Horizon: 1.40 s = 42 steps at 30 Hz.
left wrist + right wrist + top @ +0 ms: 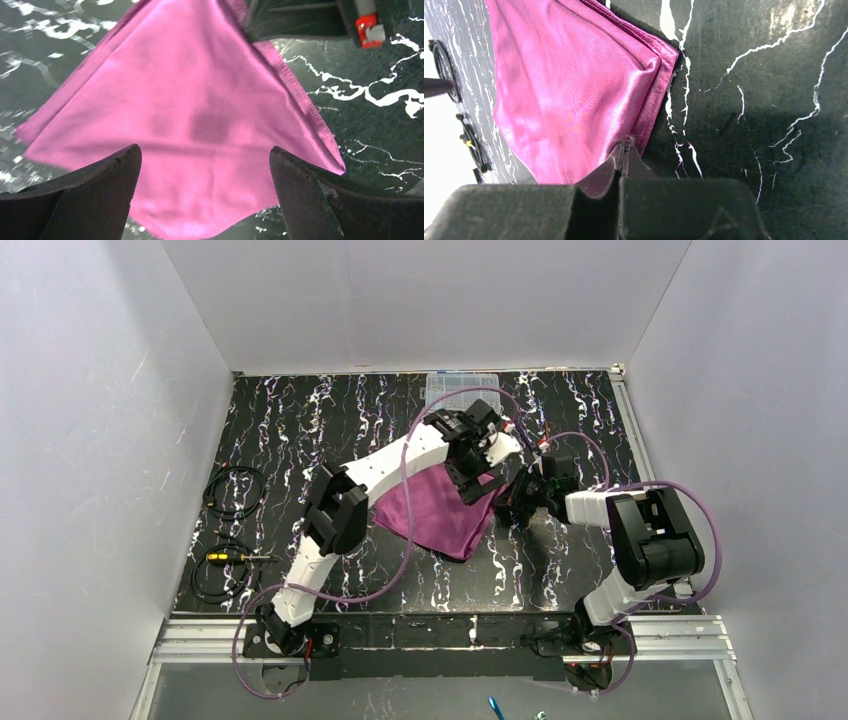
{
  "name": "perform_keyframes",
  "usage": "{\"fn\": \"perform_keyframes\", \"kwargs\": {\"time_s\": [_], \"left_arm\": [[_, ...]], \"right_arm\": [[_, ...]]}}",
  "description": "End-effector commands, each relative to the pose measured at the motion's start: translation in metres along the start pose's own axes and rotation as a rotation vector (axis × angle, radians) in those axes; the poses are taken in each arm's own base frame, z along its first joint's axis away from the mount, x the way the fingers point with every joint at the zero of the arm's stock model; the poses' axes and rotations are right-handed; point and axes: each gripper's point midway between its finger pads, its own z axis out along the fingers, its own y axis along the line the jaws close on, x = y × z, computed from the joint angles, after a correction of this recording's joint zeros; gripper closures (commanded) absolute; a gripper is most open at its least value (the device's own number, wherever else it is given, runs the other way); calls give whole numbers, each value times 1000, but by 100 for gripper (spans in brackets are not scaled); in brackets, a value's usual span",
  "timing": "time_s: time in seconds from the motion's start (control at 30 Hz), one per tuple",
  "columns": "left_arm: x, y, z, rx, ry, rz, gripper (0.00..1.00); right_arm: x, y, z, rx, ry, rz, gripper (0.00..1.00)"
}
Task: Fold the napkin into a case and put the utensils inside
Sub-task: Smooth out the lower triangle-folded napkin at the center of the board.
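The plum-purple napkin (440,512) lies folded on the black marbled table, with layered hems at its right edge. My left gripper (470,478) hovers over its far right part, open and empty, both dark fingers (100,192) spread above the cloth (190,115). My right gripper (512,502) is at the napkin's right edge, shut on the cloth; in the right wrist view the fingertips (626,149) pinch a hem of the napkin (569,85). The right gripper also shows at the top of the left wrist view (295,20). Slim utensils lie at the far right, beyond the right gripper.
A clear plastic compartment box (460,388) stands at the table's far edge. Two black cable coils (235,490) (218,575) lie at the left, with a yellow-handled tool (222,556) across the nearer one. White walls enclose the table on three sides.
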Motion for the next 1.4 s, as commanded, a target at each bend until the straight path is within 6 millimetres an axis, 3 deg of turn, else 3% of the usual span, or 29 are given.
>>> {"fn": "perform_keyframes", "kwargs": {"time_s": [0.0, 0.07, 0.23, 0.43, 0.67, 1.03, 1.37], "left_arm": [[16, 2, -48, -49, 4, 9, 6], [26, -21, -39, 54, 17, 50, 13], [35, -44, -9, -17, 3, 144, 13], [27, -48, 11, -80, 2, 163, 13], [14, -54, 13, -100, -18, 138, 15], [20, -72, 19, -37, -12, 63, 16], [32, -72, 35, -51, 30, 35, 14]], "right_arm": [[0, 10, -5, -45, -27, 8, 99], [1, 10, -8, -45, -33, 8, 99], [9, 12, -11, -47, -28, 12, 99], [12, 11, -12, -48, -25, 14, 99], [19, 6, -11, -45, -15, 21, 99], [21, 4, -10, -43, -12, 24, 99], [23, 4, -9, -52, -10, 36, 99]]}}
